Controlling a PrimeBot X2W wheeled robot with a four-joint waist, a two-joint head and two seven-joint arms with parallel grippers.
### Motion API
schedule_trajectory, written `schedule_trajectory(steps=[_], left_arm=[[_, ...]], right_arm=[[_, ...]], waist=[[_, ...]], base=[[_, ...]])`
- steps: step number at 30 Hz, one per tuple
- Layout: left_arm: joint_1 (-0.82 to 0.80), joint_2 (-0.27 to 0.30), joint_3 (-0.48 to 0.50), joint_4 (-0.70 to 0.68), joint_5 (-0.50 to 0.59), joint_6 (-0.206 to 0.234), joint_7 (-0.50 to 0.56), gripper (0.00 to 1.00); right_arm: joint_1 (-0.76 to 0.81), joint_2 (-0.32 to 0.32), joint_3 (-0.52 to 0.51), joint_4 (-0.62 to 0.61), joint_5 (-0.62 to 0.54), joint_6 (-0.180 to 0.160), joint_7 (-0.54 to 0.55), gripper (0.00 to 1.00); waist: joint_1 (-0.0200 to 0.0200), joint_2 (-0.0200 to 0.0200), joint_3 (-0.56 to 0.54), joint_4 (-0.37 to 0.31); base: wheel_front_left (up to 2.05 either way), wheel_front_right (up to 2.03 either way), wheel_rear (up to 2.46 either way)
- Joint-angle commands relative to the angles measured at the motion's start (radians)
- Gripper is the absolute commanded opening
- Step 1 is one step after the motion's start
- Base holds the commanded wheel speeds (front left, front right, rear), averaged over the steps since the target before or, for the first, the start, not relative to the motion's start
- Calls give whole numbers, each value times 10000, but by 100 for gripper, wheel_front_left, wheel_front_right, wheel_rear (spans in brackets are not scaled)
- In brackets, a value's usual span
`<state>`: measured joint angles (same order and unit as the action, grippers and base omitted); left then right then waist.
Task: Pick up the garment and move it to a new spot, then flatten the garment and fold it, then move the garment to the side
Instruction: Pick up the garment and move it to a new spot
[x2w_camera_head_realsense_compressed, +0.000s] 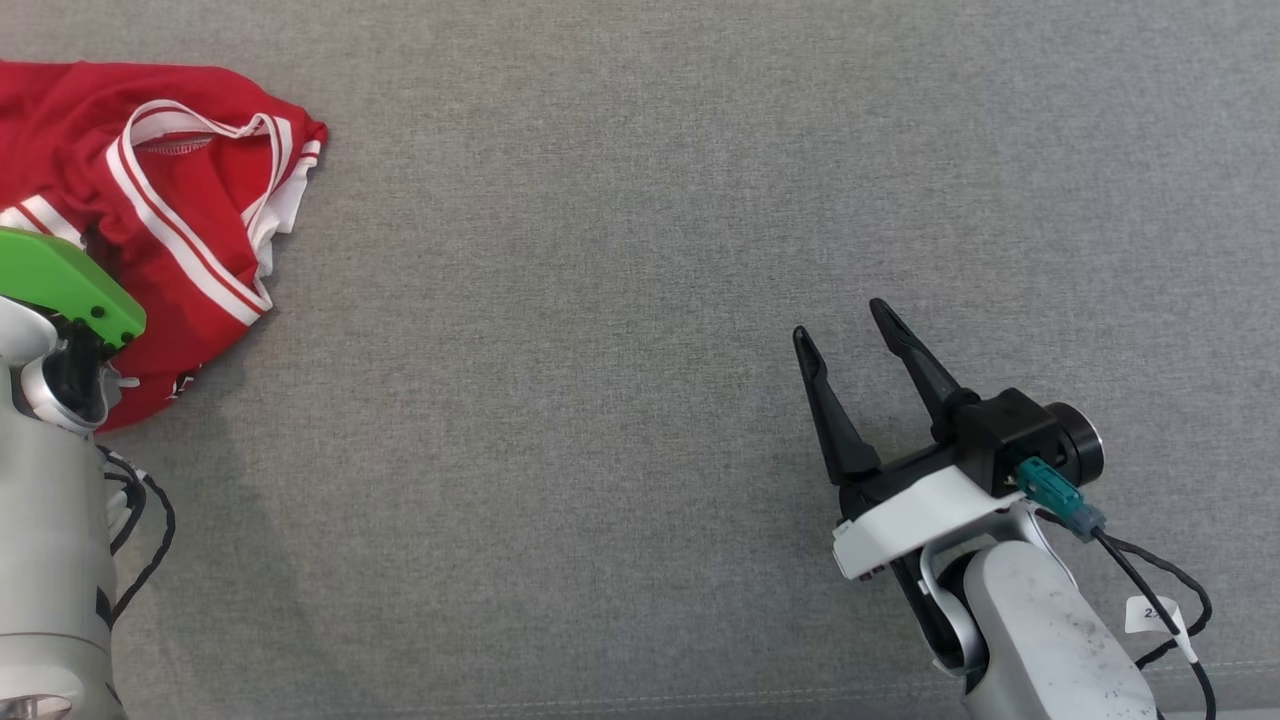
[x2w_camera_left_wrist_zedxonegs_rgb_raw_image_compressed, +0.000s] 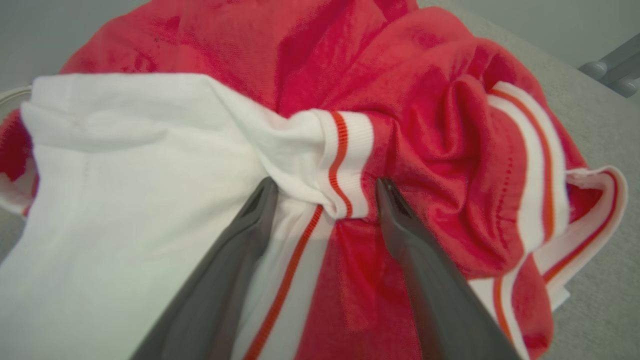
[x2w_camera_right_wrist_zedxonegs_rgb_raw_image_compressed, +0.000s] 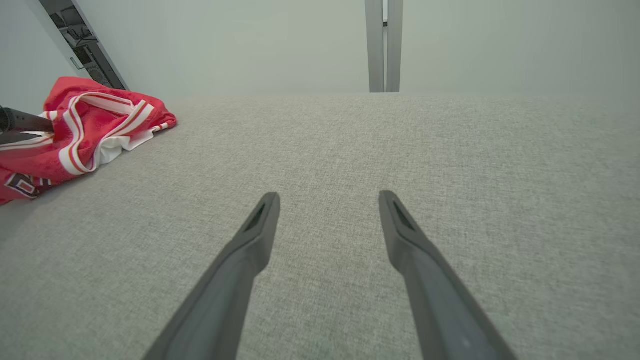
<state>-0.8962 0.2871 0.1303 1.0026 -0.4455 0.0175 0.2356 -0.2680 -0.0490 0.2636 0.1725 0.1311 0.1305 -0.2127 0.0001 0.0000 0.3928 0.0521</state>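
1. The garment (x2w_camera_head_realsense_compressed: 190, 200), a red jersey with white bands and thin red stripes, lies crumpled in a heap on the grey woven surface (x2w_camera_head_realsense_compressed: 640, 200), at the robot's far left.
2. The left wrist view shows it close up: a broad white panel on one side, red folds on the other, and a bunched striped cuff between them. The head view gives the heap's outline instead, with a looped striped band on top.
3. The right wrist view sees the garment (x2w_camera_right_wrist_zedxonegs_rgb_raw_image_compressed: 90, 130) from low and far off, with a dark printed patch on its near hem.
4. The left hand (x2w_camera_left_wrist_zedxonegs_rgb_raw_image_compressed: 325, 187) is released. Its fingers are spread, straddling the bunched cuff with the tips down at the cloth, and nothing is clamped between them.
5. In the head view a green cover (x2w_camera_head_realsense_compressed: 65, 285) on the left wrist overlaps the garment's near side and hides those fingers. The pale forearm rises toward it from below.
6. The right hand (x2w_camera_head_realsense_compressed: 840, 320) is well apart from the garment, to its right and nearer the robot. It is also released, fingers splayed and pointing away from the robot, low over the surface. A black cable (x2w_camera_head_realsense_compressed: 1150, 570) trails from its wrist.
7. Plain weave runs from the garment's right hem to the right hand and beyond.
8. The surface's far edge lies just behind the garment in the right wrist view. A grey post (x2w_camera_right_wrist_zedxonegs_rgb_raw_image_compressed: 384, 45) stands past that edge, far to the garment's right.
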Motion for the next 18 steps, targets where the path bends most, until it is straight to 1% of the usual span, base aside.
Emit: schedule_trajectory(steps=[1, 2, 3, 4, 5, 6, 12, 18], left_arm=[[-76, -1, -39, 30, -80, 11, 122, 100], [-36, -8, -34, 51, -132, -37, 194, 100], [-6, 14, -36, 61, -145, -57, 204, 76], [71, 49, -80, 57, -134, -133, 203, 30], [107, 39, -64, 35, -179, -173, 124, 2], [197, 45, -73, 17, -173, -241, 20, 0], [299, 78, -232, -265, -4, -383, -807, 0], [-338, -327, -539, -980, 81, -740, -1755, 0]], right_arm=[[-108, -26, 22, 57, 122, 5, -66, 100], [-127, -26, 58, 96, 132, 5, -91, 100], [-136, -26, 78, 110, 165, 5, -109, 100], [-139, -26, 115, 156, 223, 5, -120, 100], [-141, -26, 114, 174, 224, 5, -122, 100], [-126, -29, 115, 228, 270, 5, -156, 100], [91, -30, -33, 478, 350, 5, -216, 100], [313, -26, -312, 639, 512, 5, -323, 100]], waist=[[-1, 0, -10, -91], [-1, 0, -74, -98], [-1, 0, -121, -106], [-1, 0, -218, -128], [-1, 0, -272, -135], [-1, 0, -387, -140], [-1, 0, -964, -61], [-1, 0, -1787, 31]], base=[[0, 0, 0], [0, 0, 0], [0, 0, 0], [0, 0, 0], [0, 0, 0], [0, 0, 0], [0, 0, 0], [0, 0, 0]])
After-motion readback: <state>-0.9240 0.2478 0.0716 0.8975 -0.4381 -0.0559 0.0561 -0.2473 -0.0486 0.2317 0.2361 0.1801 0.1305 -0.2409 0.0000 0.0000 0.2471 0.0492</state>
